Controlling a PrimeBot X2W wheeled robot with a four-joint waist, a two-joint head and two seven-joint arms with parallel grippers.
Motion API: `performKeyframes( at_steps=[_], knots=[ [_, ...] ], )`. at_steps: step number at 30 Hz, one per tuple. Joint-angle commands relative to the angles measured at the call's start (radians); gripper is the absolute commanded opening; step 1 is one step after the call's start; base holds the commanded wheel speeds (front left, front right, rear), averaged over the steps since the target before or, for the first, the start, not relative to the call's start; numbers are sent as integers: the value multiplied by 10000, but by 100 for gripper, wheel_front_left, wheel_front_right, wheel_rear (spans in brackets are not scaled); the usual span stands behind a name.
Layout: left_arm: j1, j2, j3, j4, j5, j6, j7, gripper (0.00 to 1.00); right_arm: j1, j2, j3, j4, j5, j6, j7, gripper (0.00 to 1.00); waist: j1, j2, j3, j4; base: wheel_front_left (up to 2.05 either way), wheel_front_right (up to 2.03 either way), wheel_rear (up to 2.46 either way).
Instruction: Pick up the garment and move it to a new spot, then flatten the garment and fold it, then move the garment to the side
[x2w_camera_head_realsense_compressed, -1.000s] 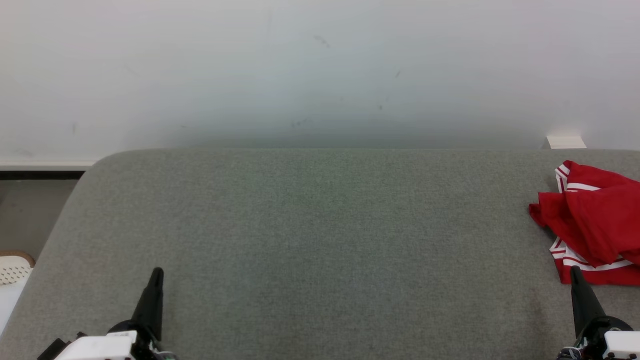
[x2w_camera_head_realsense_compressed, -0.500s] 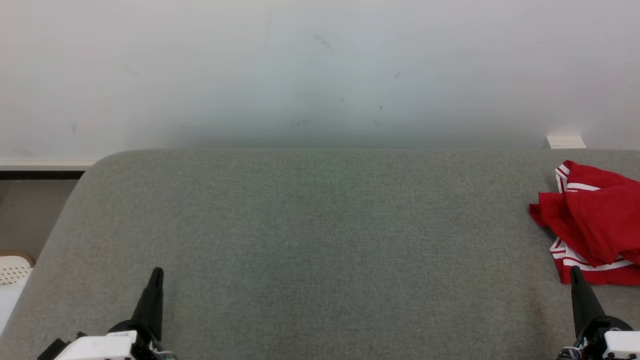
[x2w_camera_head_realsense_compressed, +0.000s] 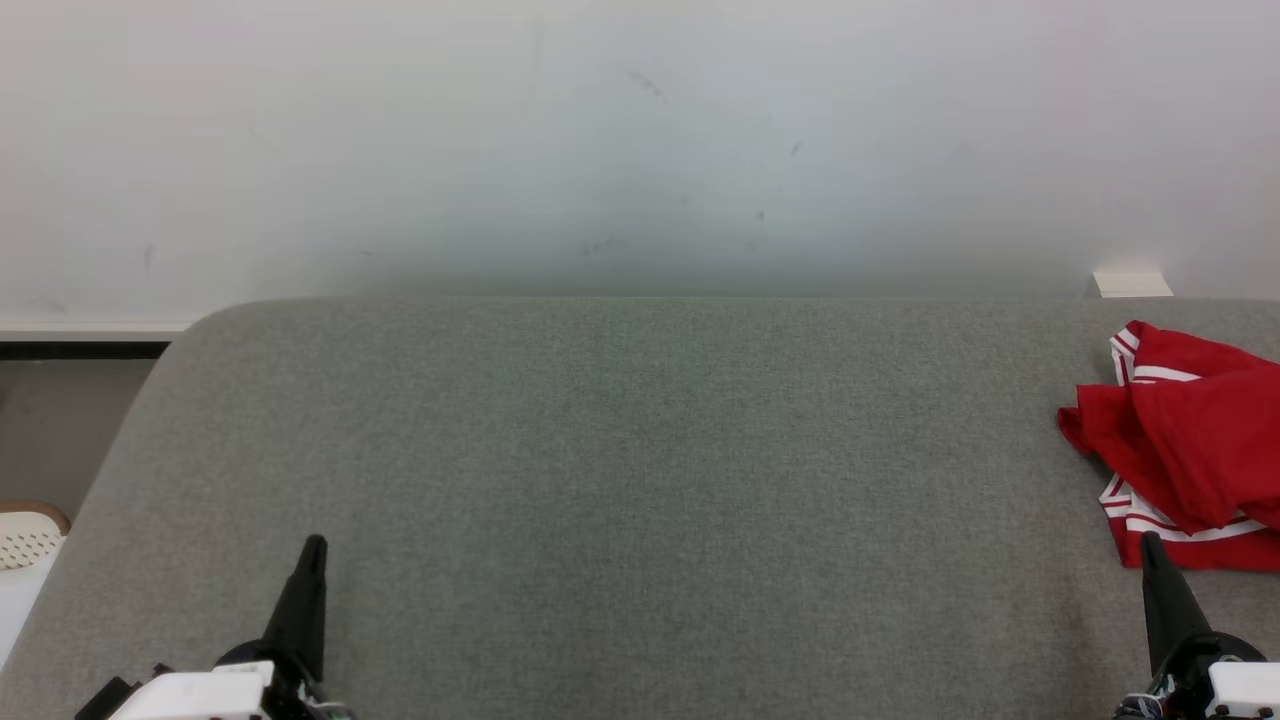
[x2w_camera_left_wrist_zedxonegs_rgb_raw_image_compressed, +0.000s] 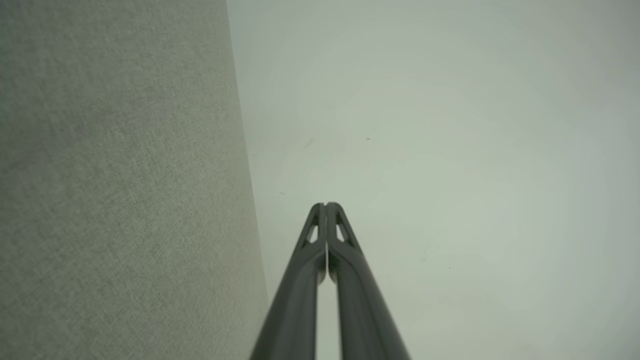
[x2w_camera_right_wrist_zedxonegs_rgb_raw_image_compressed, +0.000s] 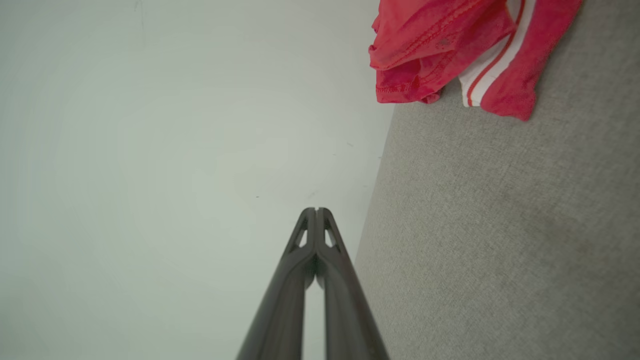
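A crumpled red garment (x2w_camera_head_realsense_compressed: 1190, 450) with white stripes lies at the right edge of the grey felt table (x2w_camera_head_realsense_compressed: 640, 480); the picture's right edge cuts it off. In the right wrist view the garment (x2w_camera_right_wrist_zedxonegs_rgb_raw_image_compressed: 450, 45) sits at the top right. My right gripper (x2w_camera_head_realsense_compressed: 1152, 545) rests at the lower right, its tip just below the garment's near hem, shut and empty; its closed tip (x2w_camera_right_wrist_zedxonegs_rgb_raw_image_compressed: 316, 210) points at the wall. My left gripper (x2w_camera_head_realsense_compressed: 314, 545) rests at the lower left, far from the garment, shut with nothing in it, its closed tip (x2w_camera_left_wrist_zedxonegs_rgb_raw_image_compressed: 326, 205) also aimed at the wall.
A pale wall (x2w_camera_head_realsense_compressed: 640, 140) rises right behind the table's far edge. A small white block (x2w_camera_head_realsense_compressed: 1131, 284) sits at the back right. A white perforated object (x2w_camera_head_realsense_compressed: 25, 540) stands beyond the table's rounded left corner.
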Motion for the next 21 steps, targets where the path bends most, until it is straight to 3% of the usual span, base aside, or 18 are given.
performKeyframes(
  at_steps=[1, 21],
  knots=[
    [-67, 63, 19, -30, -135, -45, 38, 0, -123, -2, -43, -50, 6, -21, 42, 0, 0, 0, 0, 0, 0, 0, 0],
    [-67, 63, 18, -30, -136, -45, 37, 0, -123, -1, -44, -50, 5, -21, 43, 0, 0, 0, 0, 0, 0, 0, 0]
  ],
)
